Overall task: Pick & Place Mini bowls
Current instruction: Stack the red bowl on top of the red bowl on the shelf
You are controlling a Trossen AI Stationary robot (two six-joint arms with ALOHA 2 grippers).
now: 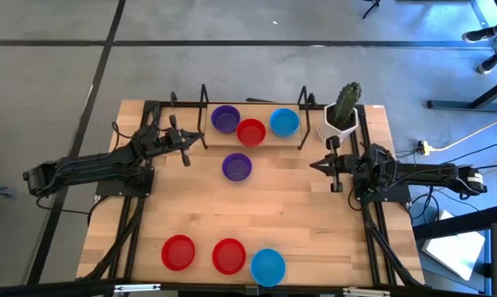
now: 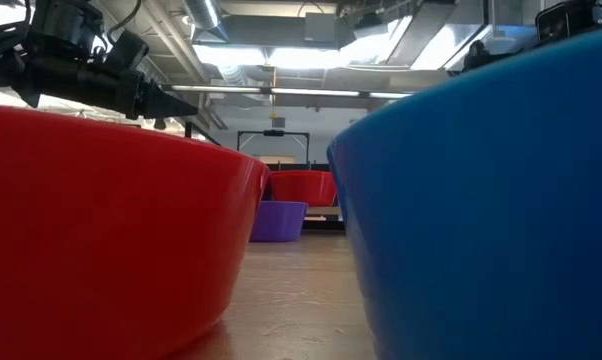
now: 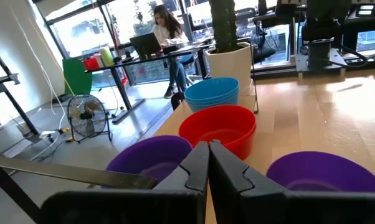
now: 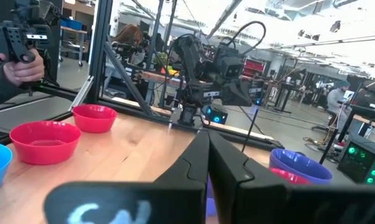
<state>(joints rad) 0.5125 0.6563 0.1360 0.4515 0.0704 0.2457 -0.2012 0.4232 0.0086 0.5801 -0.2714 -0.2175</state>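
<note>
Blue mini bowl [image 2: 481,200] closest — round, glossy plastic, both end effectors pinched closed, empty.

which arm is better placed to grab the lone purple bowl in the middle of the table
Probably the left. Its tool hangs empty behind and to the left of the lone purple bowl, with fingers together. The right tool, also shut and empty, sits farther off near the cactus pot.
</note>
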